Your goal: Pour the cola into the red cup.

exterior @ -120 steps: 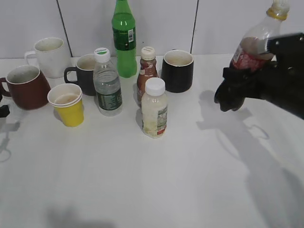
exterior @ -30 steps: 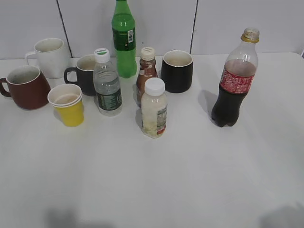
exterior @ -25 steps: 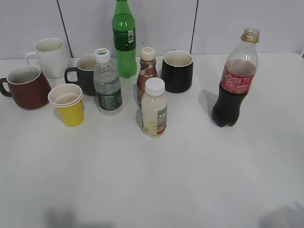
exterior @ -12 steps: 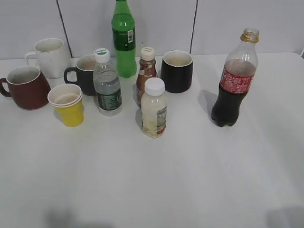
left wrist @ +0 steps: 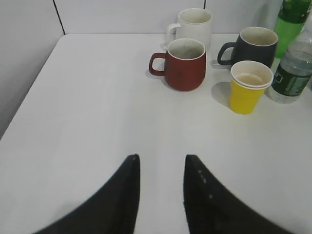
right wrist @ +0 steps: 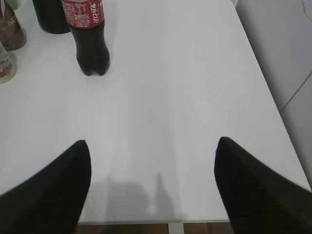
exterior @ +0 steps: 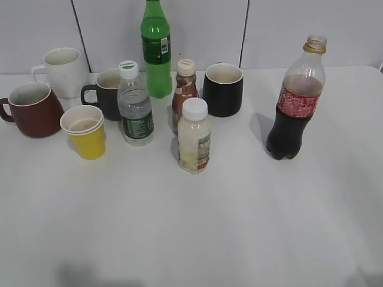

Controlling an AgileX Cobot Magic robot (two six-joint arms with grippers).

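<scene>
The cola, a tall clear bottle of dark liquid with a red label and no cap, stands upright at the right of the table; it also shows in the right wrist view. The red cup stands at the far left, also in the left wrist view. My left gripper is open and empty, well short of the red cup. My right gripper is wide open and empty near the table's front right edge, away from the cola. Neither gripper shows in the exterior view.
A white mug, a dark mug, a yellow paper cup, a water bottle, a green bottle, a small brown bottle, a pale drink bottle and a black mug stand in the back half.
Earlier my right gripper held the cola in the air at the right. The cola now stands on the table, and the arm has left the exterior view. Its shadow at bottom right has shrunk.
</scene>
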